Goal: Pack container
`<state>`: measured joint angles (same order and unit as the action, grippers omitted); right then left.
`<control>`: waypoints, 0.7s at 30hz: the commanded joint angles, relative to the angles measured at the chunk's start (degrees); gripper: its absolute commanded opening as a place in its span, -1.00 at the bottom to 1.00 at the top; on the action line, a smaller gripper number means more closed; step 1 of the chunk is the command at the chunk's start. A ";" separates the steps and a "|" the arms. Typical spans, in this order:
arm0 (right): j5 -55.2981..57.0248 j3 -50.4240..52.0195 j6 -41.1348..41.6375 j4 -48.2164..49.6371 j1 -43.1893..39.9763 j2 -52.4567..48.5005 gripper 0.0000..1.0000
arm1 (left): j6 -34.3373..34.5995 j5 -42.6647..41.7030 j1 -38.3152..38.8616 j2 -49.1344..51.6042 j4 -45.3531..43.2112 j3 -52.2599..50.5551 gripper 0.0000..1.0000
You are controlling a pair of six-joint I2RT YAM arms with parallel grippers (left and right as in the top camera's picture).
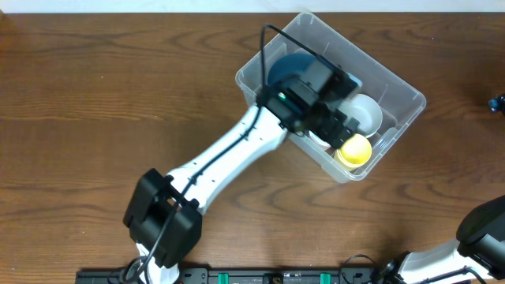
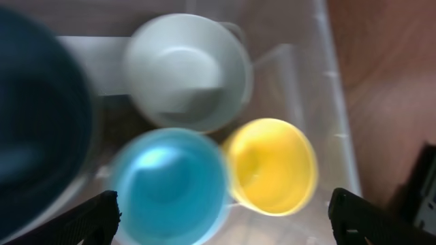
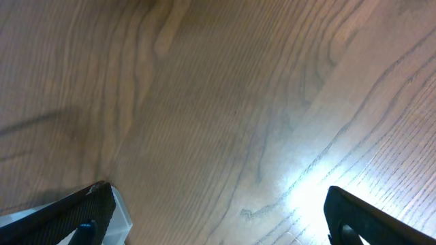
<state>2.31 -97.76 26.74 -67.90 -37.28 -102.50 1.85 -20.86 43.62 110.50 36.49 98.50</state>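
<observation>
The clear container [image 1: 398, 83] stands at the back right of the wooden table. Inside it are a dark blue bowl [image 1: 284, 67], a white cup [image 1: 367, 114] and a yellow cup [image 1: 355, 150]. My left gripper [image 1: 339, 132] hangs over the bin's inside, open and holding nothing. In the left wrist view the left gripper [image 2: 225, 221] has its fingers wide apart above a light blue cup [image 2: 170, 187], which stands beside the yellow cup [image 2: 272, 167], the white cup [image 2: 187, 71] and the dark bowl [image 2: 34, 116]. My right gripper [image 3: 221, 218] is open over bare wood.
The left arm [image 1: 229, 158] crosses the table diagonally from the front edge to the bin. The right arm [image 1: 481, 233] sits at the front right corner. A small blue object [image 1: 497, 102] shows at the far right edge.
</observation>
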 commanded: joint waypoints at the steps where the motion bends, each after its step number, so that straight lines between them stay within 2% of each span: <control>1: 0.26 0.26 0.63 -0.02 -0.28 -0.11 0.99 | -0.09 -0.09 -5.05 -4.04 0.09 1.03 0.96; 11: 0.26 0.26 0.63 -0.02 -0.28 -0.11 0.99 | -0.11 0.94 -20.76 -9.03 7.96 1.01 0.96; 15: 0.26 0.26 0.63 -0.02 -0.28 -0.11 0.98 | -0.11 0.94 -24.24 -9.01 11.74 0.83 0.96; 21: 0.28 0.26 0.63 -0.02 -0.28 -0.11 0.99 | -0.11 0.94 -25.94 -9.01 12.15 0.83 0.96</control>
<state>2.33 -97.76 26.74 -67.90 -37.28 -102.48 1.85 -20.16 17.96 101.51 48.42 98.65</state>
